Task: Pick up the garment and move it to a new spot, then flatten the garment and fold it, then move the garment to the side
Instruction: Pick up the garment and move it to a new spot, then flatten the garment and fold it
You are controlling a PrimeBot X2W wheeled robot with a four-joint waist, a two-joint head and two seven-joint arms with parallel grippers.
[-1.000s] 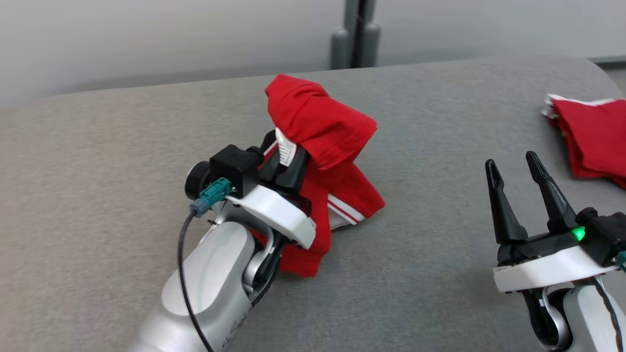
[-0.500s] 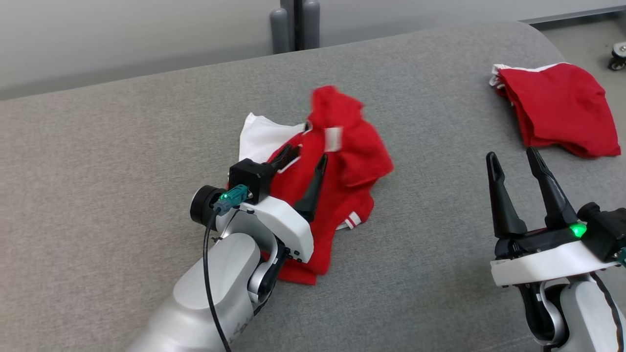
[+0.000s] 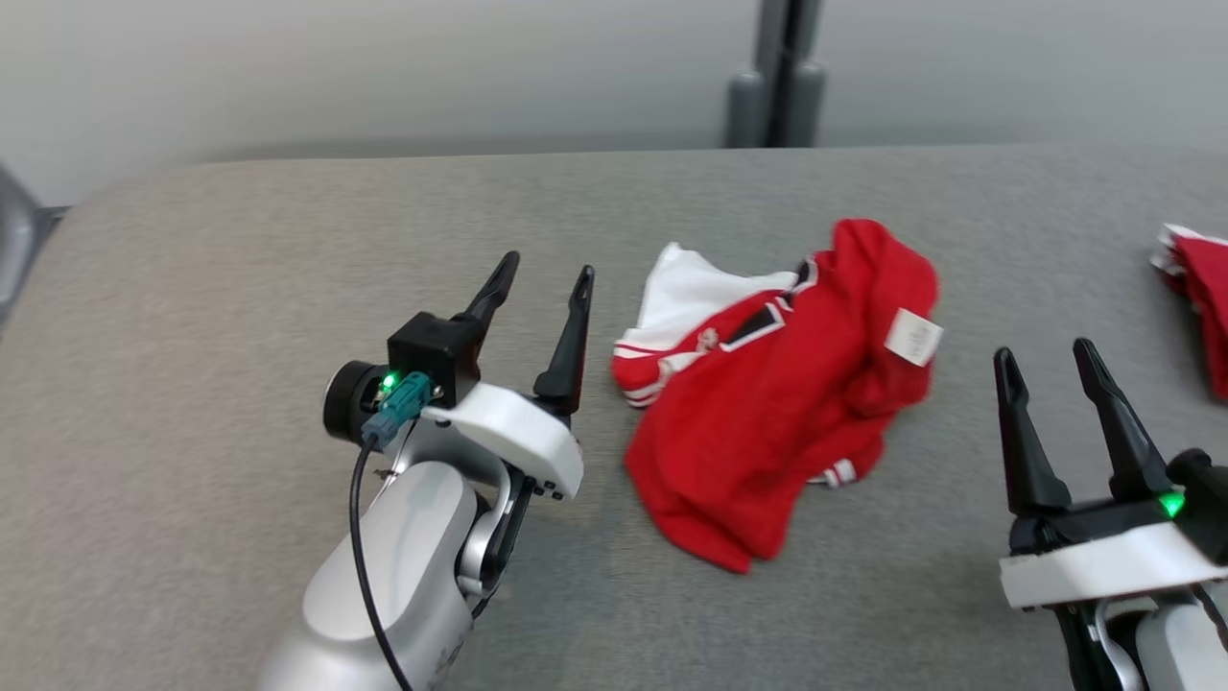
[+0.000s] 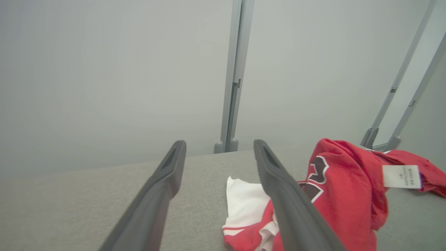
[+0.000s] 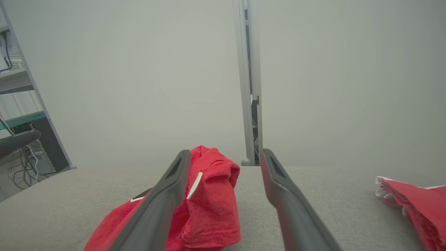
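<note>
The garment (image 3: 767, 403) is a crumpled red piece with white trim and a white tag, lying loose on the grey table (image 3: 240, 250) near the middle. It also shows at the right in the left wrist view as the garment (image 4: 345, 195) and low left in the right wrist view as the garment (image 5: 209, 205). My left gripper (image 3: 542, 274) stands open just left of it, apart from the cloth, with nothing between its fingers. At the lower right my right gripper (image 3: 1046, 355) is open and empty too, to the right of the garment.
A second red garment (image 3: 1199, 288) lies at the table's right edge, also seen as red cloth (image 5: 418, 202) in the right wrist view. A grey post (image 3: 782, 77) stands behind the table against a pale wall. Shelving with cables (image 5: 21, 139) is off to the left.
My left gripper has opened and let go of the garment, which dropped onto the table, then drew back to its left. The head camera has turned. The right gripper stayed open.
</note>
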